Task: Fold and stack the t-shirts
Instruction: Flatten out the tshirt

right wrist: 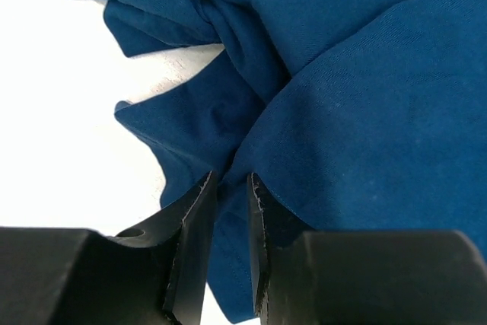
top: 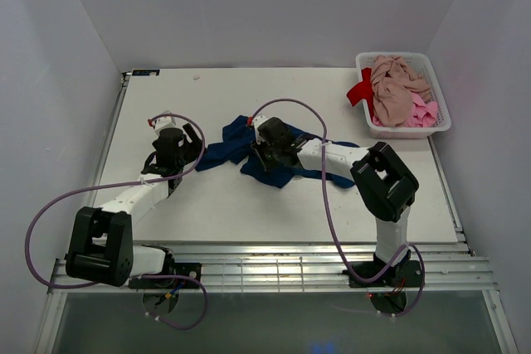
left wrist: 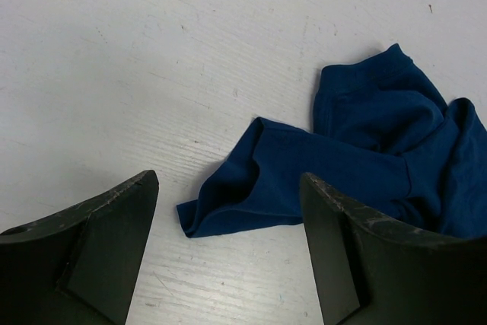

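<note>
A crumpled navy blue t-shirt (top: 235, 147) lies mid-table, its printed graphic hidden. My right gripper (top: 264, 151) sits low on its middle. In the right wrist view the navy t-shirt (right wrist: 365, 97) fills the frame, and the right gripper (right wrist: 232, 179) has its jaws a narrow gap apart with a fold of cloth lying between them. My left gripper (top: 177, 145) hovers left of the shirt. Seen from the left wrist, the left gripper (left wrist: 228, 180) is wide open over bare table, with the navy t-shirt (left wrist: 365, 150) and its loose corner just beyond the fingertips.
A white slotted basket (top: 440, 127) stands at the back right. It holds a dusty pink-beige tee (top: 398, 89), a bright pink one (top: 423, 113) and a red one (top: 359, 89) hanging over its left rim. White walls close in the table on three sides.
</note>
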Motion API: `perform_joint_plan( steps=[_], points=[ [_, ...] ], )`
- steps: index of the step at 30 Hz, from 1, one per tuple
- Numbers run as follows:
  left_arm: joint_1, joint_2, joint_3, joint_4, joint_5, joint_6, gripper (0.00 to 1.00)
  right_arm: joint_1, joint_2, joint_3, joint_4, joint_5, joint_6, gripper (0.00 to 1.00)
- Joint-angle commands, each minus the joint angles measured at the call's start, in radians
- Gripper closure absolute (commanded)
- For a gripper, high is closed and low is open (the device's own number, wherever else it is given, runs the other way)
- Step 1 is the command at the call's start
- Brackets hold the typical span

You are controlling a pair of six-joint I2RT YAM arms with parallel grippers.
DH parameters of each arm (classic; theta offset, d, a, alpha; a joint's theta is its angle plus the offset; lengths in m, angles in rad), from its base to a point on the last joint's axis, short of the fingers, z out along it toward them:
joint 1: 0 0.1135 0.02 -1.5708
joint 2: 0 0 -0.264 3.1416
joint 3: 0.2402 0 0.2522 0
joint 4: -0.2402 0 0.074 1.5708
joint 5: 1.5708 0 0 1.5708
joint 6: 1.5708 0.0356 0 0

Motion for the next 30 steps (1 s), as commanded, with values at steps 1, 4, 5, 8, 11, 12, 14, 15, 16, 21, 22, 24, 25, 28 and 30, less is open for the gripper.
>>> perform_joint_plan(
  steps=[1, 4, 5, 8, 11, 12, 14, 15, 16, 21, 22, 24, 25, 28, 30],
  points=[
    [-0.001, -0.031, -0.011, 0.003, -0.015, 0.005, 0.15, 0.007, 0.011, -0.01, 0.003, -0.013, 0.012, 0.71],
    [-0.001, -0.029, -0.011, 0.005, -0.016, 0.008, 0.15, 0.008, 0.014, -0.011, 0.003, -0.016, 0.013, 0.7],
    [-0.001, -0.029, -0.011, 0.005, -0.016, 0.008, 0.14, 0.008, 0.016, -0.011, 0.001, -0.017, 0.013, 0.7],
    [0.001, -0.031, -0.011, 0.006, -0.018, 0.01, 0.14, 0.007, 0.007, -0.014, -0.001, -0.01, 0.012, 0.92],
    [-0.001, -0.031, -0.009, 0.009, -0.022, 0.01, 0.15, 0.007, -0.033, -0.012, -0.029, 0.028, 0.001, 0.92],
    [-0.001, -0.031, -0.009, 0.009, -0.022, 0.008, 0.14, 0.007, -0.05, 0.008, -0.054, 0.054, -0.008, 0.92],
    [-0.001, -0.037, -0.008, 0.015, -0.022, 0.01, 0.15, 0.007, -0.124, 0.039, -0.141, 0.17, -0.021, 0.92],
    [-0.001, -0.037, -0.009, 0.017, -0.022, 0.007, 0.15, 0.008, -0.156, 0.073, -0.169, 0.214, -0.039, 0.92],
    [-0.001, -0.036, -0.009, 0.018, -0.021, 0.005, 0.15, 0.005, -0.215, 0.093, -0.197, 0.258, -0.051, 0.92],
    [-0.001, -0.026, -0.009, 0.031, 0.004, -0.01, 0.15, -0.01, -0.352, 0.199, -0.362, 0.481, -0.103, 0.92],
    [-0.001, -0.02, -0.011, 0.032, 0.01, -0.013, 0.15, -0.015, -0.383, 0.203, -0.375, 0.511, -0.116, 0.92],
    [-0.001, -0.013, -0.011, 0.038, 0.023, -0.015, 0.15, -0.021, -0.408, 0.193, -0.405, 0.587, -0.12, 0.92],
    [-0.001, -0.005, -0.011, 0.043, 0.028, -0.015, 0.15, -0.031, -0.43, 0.168, -0.41, 0.611, -0.12, 0.92],
    [-0.001, 0.006, -0.011, 0.052, 0.034, -0.007, 0.15, -0.05, -0.48, 0.119, -0.425, 0.702, -0.113, 0.92],
    [-0.001, 0.01, -0.008, 0.052, 0.031, 0.008, 0.15, -0.056, -0.515, 0.088, -0.457, 0.774, -0.094, 0.92]
  ],
)
